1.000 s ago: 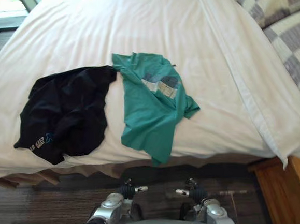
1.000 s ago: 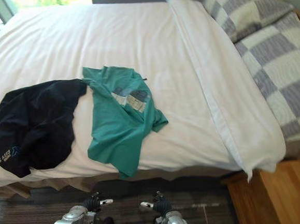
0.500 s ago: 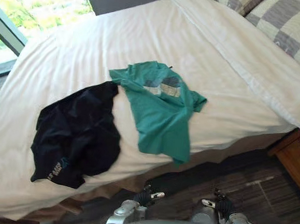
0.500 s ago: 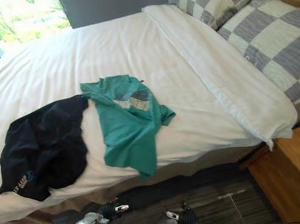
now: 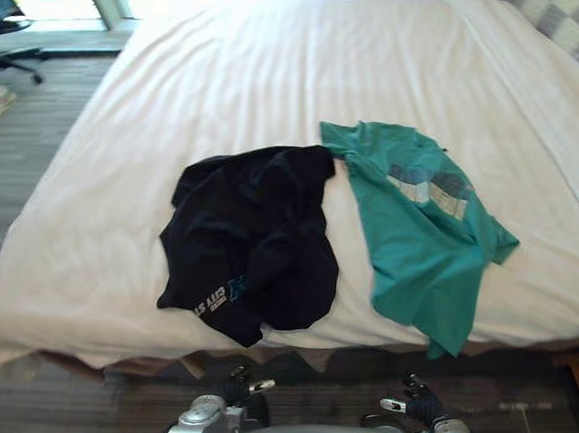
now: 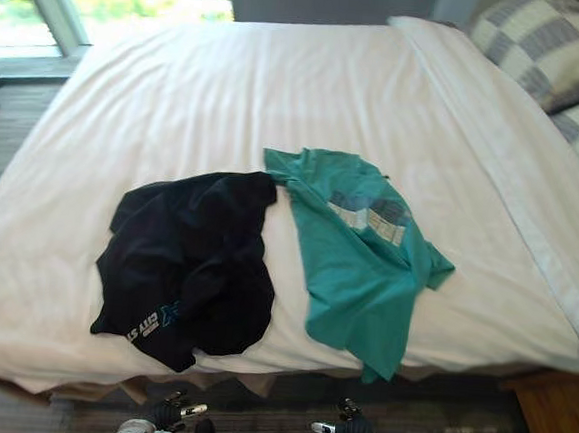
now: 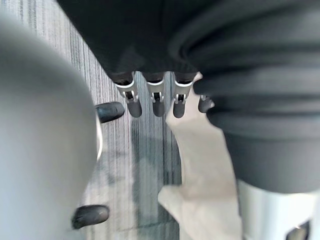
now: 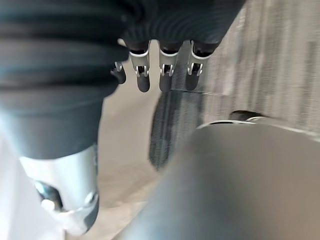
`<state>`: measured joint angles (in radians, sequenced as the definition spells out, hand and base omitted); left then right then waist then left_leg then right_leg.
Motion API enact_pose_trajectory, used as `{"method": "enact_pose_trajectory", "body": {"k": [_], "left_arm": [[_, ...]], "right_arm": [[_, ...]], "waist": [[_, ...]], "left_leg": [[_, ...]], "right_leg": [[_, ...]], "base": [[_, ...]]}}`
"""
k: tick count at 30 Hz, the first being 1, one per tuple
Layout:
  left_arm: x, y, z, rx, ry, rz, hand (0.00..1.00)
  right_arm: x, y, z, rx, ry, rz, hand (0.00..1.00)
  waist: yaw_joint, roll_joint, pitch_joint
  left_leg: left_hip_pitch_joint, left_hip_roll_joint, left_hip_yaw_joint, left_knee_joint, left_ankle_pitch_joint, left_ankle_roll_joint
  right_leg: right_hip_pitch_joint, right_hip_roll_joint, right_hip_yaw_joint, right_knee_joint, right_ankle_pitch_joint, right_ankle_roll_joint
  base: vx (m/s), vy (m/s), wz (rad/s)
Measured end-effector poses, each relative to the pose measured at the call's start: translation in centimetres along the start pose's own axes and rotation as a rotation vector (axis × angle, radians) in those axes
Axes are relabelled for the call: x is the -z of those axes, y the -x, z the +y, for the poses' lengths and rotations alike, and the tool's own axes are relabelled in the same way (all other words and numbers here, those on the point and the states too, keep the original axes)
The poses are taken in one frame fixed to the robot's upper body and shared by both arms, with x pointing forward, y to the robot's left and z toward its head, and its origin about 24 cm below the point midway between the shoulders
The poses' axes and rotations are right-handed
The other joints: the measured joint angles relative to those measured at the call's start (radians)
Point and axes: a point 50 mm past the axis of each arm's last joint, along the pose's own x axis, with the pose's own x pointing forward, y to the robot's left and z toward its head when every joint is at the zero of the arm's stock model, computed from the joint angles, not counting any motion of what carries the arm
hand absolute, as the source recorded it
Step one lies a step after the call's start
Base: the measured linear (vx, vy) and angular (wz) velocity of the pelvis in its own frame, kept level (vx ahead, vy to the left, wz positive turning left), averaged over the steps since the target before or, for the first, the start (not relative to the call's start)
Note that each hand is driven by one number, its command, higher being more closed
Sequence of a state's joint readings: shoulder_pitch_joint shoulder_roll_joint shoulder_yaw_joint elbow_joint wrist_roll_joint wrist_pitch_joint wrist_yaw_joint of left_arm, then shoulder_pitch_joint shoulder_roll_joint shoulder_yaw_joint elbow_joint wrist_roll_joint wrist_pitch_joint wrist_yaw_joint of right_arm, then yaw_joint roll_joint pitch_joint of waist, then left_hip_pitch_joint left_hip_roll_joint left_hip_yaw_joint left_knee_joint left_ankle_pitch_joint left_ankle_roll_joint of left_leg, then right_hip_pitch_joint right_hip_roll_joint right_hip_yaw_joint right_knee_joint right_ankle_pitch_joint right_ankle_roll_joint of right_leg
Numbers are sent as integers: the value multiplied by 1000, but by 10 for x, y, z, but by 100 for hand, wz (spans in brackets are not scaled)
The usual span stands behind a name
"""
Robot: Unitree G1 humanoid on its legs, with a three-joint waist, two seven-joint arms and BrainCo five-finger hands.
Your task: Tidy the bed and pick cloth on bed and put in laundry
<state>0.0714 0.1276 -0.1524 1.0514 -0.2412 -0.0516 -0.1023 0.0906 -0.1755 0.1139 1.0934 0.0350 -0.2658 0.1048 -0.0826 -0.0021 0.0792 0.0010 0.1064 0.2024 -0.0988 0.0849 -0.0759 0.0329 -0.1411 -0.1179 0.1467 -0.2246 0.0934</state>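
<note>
Fingers (image 7: 158, 102): straight and relaxed on the left hand (image 5: 234, 386), holding nothing. The right hand (image 5: 417, 402) matches, its fingers (image 8: 166, 75) loose and empty.
Hands: both hang low over the floor (image 5: 31, 186), just off the near edge of the bed (image 5: 282, 55).
Black garment (image 5: 252, 244): crumpled in a heap on the bed, close to that near edge, one corner touching or all but touching the green T-shirt (image 5: 419, 222).
Green T-shirt: lies spread on the bed, its hem draped over the near edge.
Bed: white sheet lightly rippled, checked pillows (image 6: 544, 46) at the head end.
Step in hand: judged to be the approach before a first pick-up; no cloth is gathered yet.
Doing it well: probably raise one hand clear of the bed's edge, come down on the heap's thickest fold and close fully before lifting, so nothing trails. The T-shirt's overhanging hem offers an easy pinch.
Risk: catching the sheet along with the cloth would rumple the bed.
</note>
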Motion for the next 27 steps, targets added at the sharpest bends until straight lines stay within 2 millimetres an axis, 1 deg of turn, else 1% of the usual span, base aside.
{"method": "enact_pose_trajectory", "body": {"k": [2,4,5,6,8,9,15,19,21,23,24,25,27], "left_arm": [[8,3,5,-22,32,8,0],[11,4,6,-58,115,-9,0],[12,5,7,-67,127,-7,0],[15,5,8,-85,164,-1,0],[17,6,9,-105,218,11,0],[17,7,15,-134,340,18,0],[16,7,16,-136,344,17,0],[19,8,20,-156,404,19,0],[21,9,24,-180,470,14,0],[20,10,27,-215,563,-3,0],[22,11,32,-259,668,-11,0],[23,11,33,-283,729,-12,0],[26,13,36,-361,889,-7,0]], "right_arm": [[-2,-1,0,-8,-21,-8,0],[-4,-2,0,-19,-23,-15,0],[-4,-2,0,-21,-23,-16,0],[-6,-2,1,-29,-28,-21,0],[-7,-3,0,-28,-60,-29,0],[-33,-12,56,-120,-248,-124,0],[-32,-11,56,-120,-249,-120,0],[-26,-11,57,-116,-300,-74,0],[-24,-12,57,-97,-365,-43,0],[-21,-12,54,-50,-435,-18,0],[-18,-12,50,5,-519,-6,0],[-17,-11,47,40,-577,1,0],[-5,-8,33,182,-795,29,0]], "waist": [[10,2,1],[18,7,3],[19,8,3],[17,14,-2],[20,14,-2],[75,-15,-19],[74,-18,-20],[74,-33,-26],[72,-41,-26],[71,-41,-27],[71,-42,-27],[71,-42,-26],[71,-42,-26]], "left_leg": [[21,14,15,-4,6,-7],[53,36,60,-7,7,-12],[55,39,66,-7,7,-13],[56,50,72,-7,8,-20],[56,60,87,-7,8,-24],[52,40,116,-8,10,-33],[53,42,123,-8,9,-34],[70,44,175,-8,9,-34],[87,47,203,-8,9,-34],[95,51,232,-8,9,-35],[99,51,243,-8,8,-35],[101,52,256,-8,8,-35],[107,50,285,-8,8,-35]], "right_leg": [[20,14,2,0,0,0],[44,34,7,-1,1,-1],[44,36,8,-3,1,-1],[44,45,7,-8,4,-3],[43,52,7,-17,13,-4],[116,27,-63,-105,40,15],[116,28,-60,-106,40,15],[133,26,-52,-107,40,15],[151,24,-52,-113,40,15],[152,24,-51,-115,40,15],[153,23,-47,-115,40,15],[153,22,-45,-114,41,15],[157,17,-44,-114,42,17]], "base": [[-65,-104,2],[-69,-78,-21],[-67,-45,-16],[-86,-49,-12],[-63,-32,-10],[0,0,0],[0,0,-1],[21,-8,-8],[13,-11,-3],[-30,-17,-7],[-27,-20,-11],[-17,-15,-10],[-17,-6,-5]]}}
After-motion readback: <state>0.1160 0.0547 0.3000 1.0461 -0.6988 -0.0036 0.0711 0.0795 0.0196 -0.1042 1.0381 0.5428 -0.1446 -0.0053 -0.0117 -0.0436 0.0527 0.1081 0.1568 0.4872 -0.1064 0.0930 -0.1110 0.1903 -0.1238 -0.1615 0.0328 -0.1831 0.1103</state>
